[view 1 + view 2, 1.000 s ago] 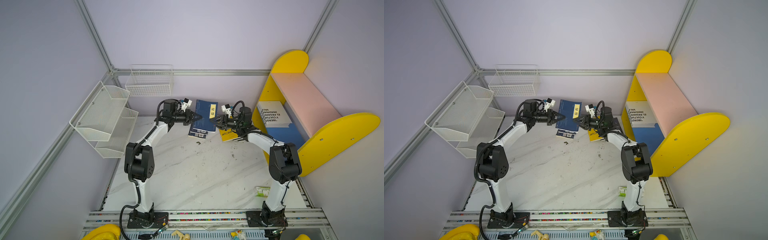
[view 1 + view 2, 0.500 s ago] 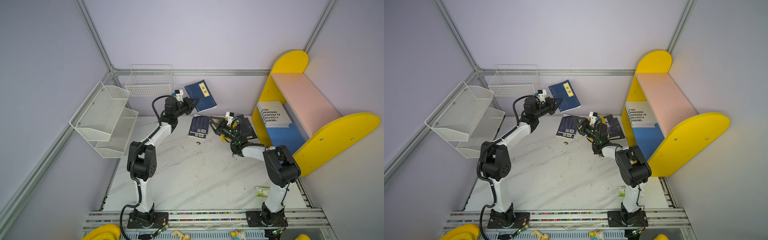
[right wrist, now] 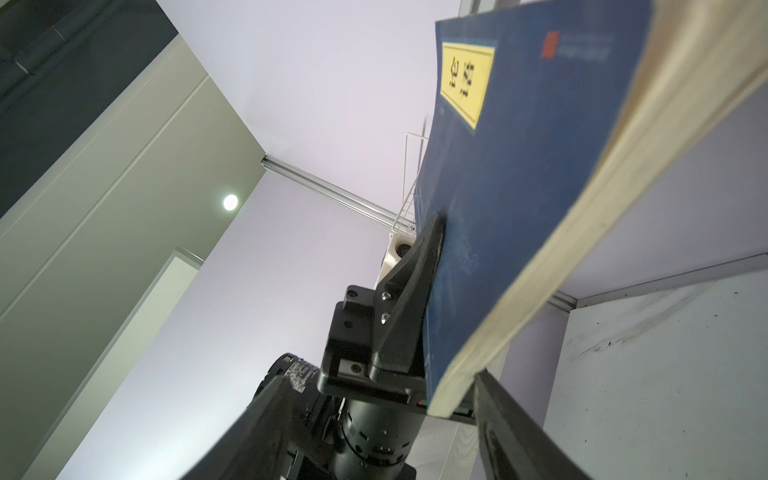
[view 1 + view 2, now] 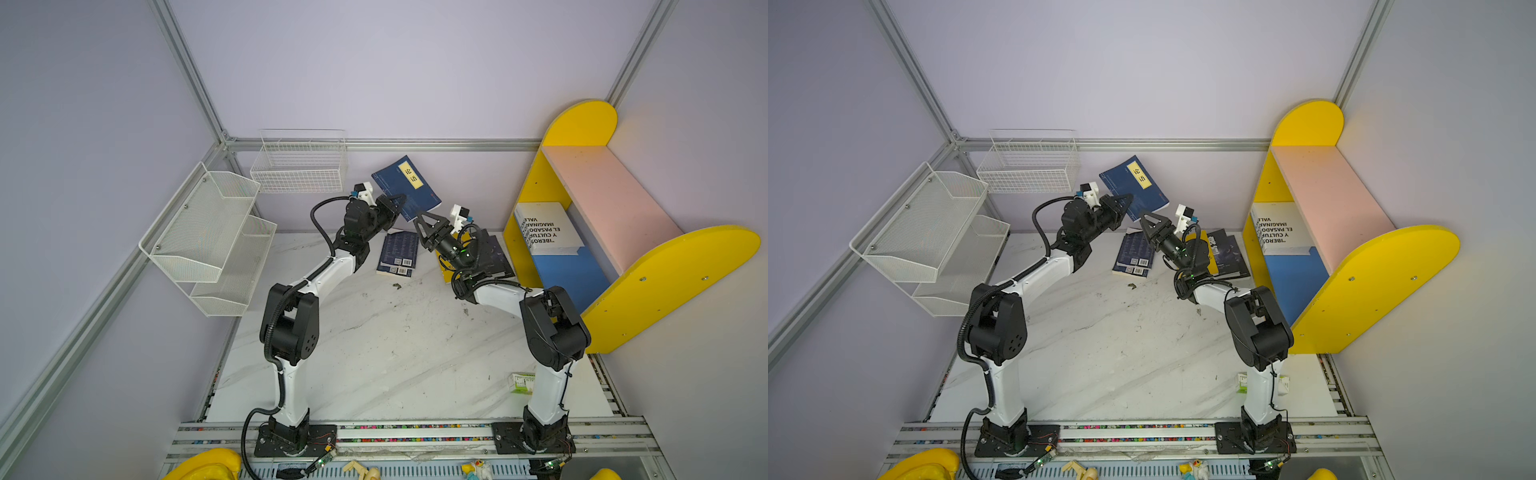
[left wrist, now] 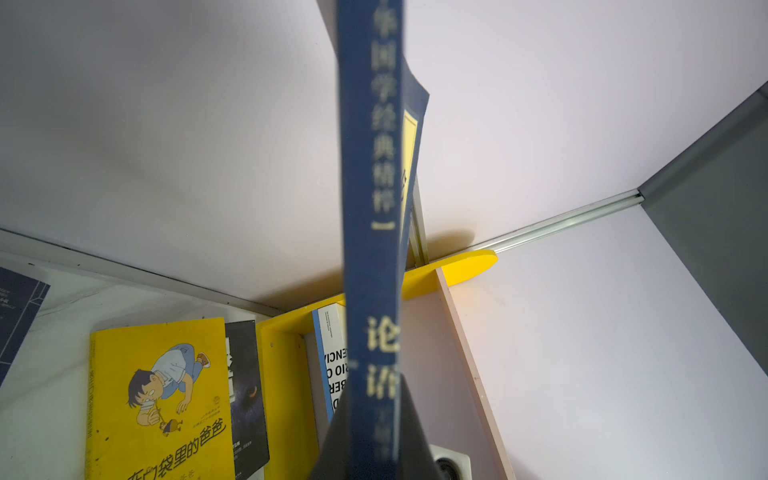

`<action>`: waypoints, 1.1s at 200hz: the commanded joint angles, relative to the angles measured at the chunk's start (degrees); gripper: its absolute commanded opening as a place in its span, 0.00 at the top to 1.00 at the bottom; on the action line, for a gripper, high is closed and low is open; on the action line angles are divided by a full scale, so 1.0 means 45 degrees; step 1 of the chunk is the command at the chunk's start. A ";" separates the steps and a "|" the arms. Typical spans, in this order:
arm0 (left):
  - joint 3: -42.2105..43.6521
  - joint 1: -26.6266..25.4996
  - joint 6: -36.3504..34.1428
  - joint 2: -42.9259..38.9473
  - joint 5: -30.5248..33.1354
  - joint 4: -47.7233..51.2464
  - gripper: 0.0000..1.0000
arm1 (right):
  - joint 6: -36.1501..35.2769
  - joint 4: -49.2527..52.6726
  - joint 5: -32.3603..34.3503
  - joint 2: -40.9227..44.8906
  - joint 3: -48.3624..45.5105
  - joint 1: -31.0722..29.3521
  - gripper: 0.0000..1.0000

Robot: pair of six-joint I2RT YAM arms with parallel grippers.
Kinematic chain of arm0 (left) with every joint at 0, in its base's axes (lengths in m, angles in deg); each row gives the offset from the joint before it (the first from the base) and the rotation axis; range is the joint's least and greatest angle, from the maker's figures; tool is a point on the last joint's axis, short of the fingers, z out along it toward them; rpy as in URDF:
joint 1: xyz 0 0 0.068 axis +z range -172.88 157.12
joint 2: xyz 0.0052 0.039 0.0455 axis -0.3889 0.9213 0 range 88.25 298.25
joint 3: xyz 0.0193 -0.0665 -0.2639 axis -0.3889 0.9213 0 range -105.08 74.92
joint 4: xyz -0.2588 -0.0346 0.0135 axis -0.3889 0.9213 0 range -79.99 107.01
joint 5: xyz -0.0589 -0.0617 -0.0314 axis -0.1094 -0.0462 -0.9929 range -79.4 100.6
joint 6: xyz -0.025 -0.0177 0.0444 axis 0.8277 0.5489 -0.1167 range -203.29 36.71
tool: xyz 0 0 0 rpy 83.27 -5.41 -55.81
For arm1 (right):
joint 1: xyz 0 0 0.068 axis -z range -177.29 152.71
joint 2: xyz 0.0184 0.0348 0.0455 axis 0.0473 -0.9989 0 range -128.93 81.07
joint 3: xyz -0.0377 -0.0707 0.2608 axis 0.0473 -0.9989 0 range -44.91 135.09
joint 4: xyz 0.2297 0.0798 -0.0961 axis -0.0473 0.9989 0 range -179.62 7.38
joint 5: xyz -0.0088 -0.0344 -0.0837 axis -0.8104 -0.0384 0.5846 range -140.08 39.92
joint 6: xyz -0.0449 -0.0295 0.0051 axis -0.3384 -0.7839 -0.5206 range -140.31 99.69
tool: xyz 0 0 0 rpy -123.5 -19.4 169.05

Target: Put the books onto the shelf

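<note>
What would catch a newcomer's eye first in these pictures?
Probably the navy book with its yellow label, held up in the air over the back of the table by the left gripper, with the open right gripper close to its lower corner. Next comes the bright yellow shelf on the right, where a large white book already sits in the compartment under the pink board.

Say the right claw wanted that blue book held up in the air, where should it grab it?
Probably the lower page-edge corner, coming from below. The navy book stands on edge, tilted, with the left gripper shut on its spine side, so the page edge is free. The right gripper, open beneath it, could put one finger on each cover.
</note>
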 commanded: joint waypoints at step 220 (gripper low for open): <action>0.1078 -0.0081 -0.0155 -0.1671 0.0323 -0.1315 0.54 | -0.0289 0.1727 0.1137 0.0272 0.1258 0.0024 1.00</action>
